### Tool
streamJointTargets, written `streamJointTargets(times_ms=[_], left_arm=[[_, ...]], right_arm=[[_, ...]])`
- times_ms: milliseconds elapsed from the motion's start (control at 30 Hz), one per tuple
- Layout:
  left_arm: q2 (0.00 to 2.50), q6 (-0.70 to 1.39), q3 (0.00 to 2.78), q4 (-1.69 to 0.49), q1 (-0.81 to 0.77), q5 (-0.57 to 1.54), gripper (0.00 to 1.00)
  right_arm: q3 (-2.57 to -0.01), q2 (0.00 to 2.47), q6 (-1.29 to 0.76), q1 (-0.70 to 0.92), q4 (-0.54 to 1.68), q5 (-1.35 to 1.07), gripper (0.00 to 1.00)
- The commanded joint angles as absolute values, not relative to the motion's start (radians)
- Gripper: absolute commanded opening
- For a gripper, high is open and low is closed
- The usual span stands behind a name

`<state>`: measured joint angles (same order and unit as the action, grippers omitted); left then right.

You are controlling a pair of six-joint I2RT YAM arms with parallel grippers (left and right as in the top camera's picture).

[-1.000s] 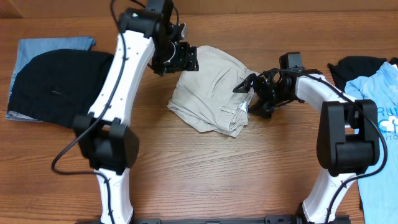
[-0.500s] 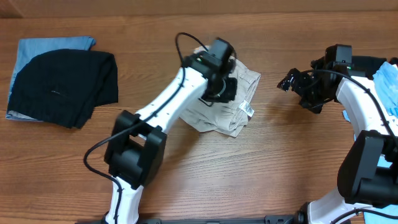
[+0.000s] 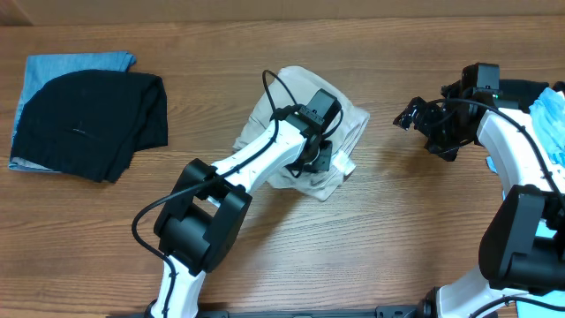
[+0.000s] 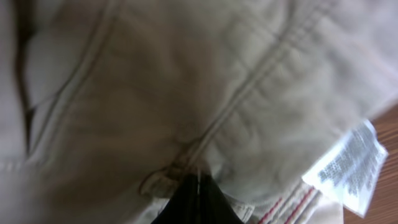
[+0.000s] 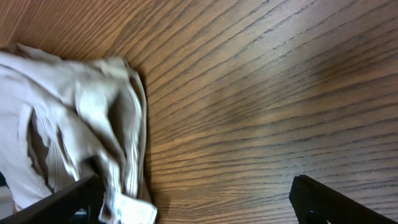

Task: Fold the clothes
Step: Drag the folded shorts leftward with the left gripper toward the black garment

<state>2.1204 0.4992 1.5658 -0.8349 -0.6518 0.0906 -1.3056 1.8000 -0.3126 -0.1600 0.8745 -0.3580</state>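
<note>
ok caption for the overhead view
Left gripper down on the bunched khaki shorts; right gripper open and clear of them

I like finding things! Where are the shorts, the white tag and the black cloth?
shorts (image 5: 62,112), right wrist view, middle of the crumpled cloth.
tag (image 4: 351,167), left wrist view, its printed face.
black cloth (image 3: 93,124), overhead view, its middle.

table (image 3: 388,181) bare between shorts (image 3: 350,122) and right arm (image 3: 516,155) | left arm (image 3: 256,165) overlies shorts

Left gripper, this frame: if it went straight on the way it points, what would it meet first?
The khaki shorts. The left gripper points down into them and fabric fills its wrist view, so it looks at or near contact; the exact gap is unclear.
</note>
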Motion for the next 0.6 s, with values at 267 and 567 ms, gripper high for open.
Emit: streamJointTargets(times_ms=[267, 567], left_arm=[[2.14, 0.522, 1.589, -1.126, -0.295, -0.364, 0.19], [2.119, 0.535, 2.03, -1.393, -0.217, 0.075, 0.73]], right_arm=[[-1.316, 1.795, -0.303, -0.158, 0.87, -0.348, 1.0], [-1.316, 1.795, -0.303, -0.158, 0.87, -0.348, 1.0]])
